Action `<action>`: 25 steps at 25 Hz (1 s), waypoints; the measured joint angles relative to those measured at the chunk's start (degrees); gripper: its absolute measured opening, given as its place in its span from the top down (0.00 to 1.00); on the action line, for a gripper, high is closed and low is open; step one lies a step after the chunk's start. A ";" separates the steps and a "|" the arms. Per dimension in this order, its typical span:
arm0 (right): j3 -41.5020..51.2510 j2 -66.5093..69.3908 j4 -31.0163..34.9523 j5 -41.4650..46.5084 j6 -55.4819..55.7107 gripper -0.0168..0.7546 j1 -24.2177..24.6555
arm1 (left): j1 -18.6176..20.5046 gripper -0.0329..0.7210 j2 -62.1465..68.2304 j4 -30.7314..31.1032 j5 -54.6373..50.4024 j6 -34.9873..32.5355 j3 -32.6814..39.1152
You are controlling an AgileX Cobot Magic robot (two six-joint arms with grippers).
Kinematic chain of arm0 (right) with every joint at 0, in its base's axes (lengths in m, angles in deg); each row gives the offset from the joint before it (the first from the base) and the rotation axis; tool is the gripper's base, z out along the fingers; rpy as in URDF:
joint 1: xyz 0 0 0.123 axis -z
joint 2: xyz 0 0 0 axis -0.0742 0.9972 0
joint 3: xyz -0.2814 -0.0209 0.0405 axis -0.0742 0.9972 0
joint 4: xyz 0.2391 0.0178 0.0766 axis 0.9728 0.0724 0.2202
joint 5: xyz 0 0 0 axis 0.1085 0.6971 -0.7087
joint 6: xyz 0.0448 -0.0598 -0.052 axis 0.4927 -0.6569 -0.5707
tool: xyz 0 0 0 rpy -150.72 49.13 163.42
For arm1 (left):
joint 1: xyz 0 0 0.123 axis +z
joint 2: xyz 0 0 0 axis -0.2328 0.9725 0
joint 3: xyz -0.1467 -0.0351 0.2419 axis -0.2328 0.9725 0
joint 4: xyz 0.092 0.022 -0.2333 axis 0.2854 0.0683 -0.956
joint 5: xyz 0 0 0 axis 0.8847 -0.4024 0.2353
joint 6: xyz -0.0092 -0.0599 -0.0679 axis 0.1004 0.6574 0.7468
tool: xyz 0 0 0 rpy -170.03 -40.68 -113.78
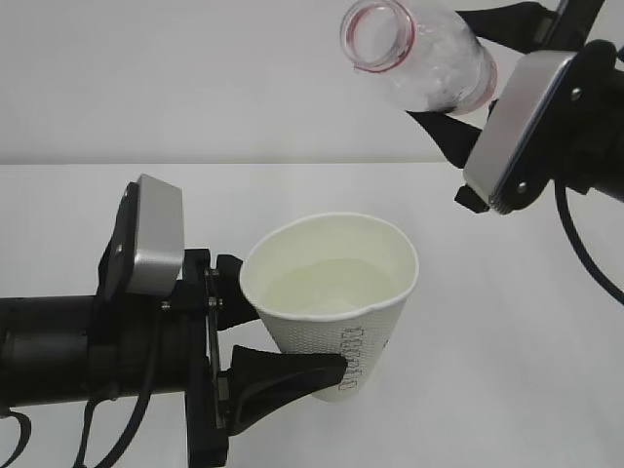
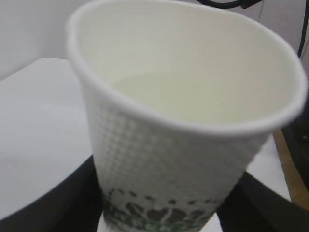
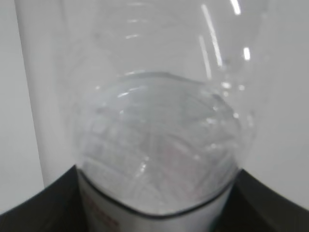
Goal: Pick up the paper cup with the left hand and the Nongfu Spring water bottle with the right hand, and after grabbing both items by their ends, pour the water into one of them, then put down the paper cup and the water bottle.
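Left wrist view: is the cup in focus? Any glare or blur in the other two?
Left wrist view: paper cup soft all over, rim blurred. Right wrist view: Nongfu Spring water bottle hazy, bright glare streaks on its upper wall. Exterior view: mostly sharp, even light, only faint shadow on the table.

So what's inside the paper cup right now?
The paper cup holds a pool of faintly yellowish water partway up its white inside. The cup's bottom cannot be made out through the water, and no stream is falling from the bottle above.

White cup (image 1: 336,322) — grey lettering, dotted texture, pale yellowish water (image 1: 327,288); clear bottle (image 1: 419,54) — red neck ring.
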 joint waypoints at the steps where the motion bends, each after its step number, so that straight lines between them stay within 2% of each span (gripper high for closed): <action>1: 0.00 0.00 0.00 -0.10 0.92 0.35 0.00 | 0.00 0.31 0.00 0.00 0.00 0.00 0.00; 25: 0.00 0.00 0.00 0.90 19.55 0.35 0.00 | 0.00 0.31 0.00 0.00 0.00 0.00 0.00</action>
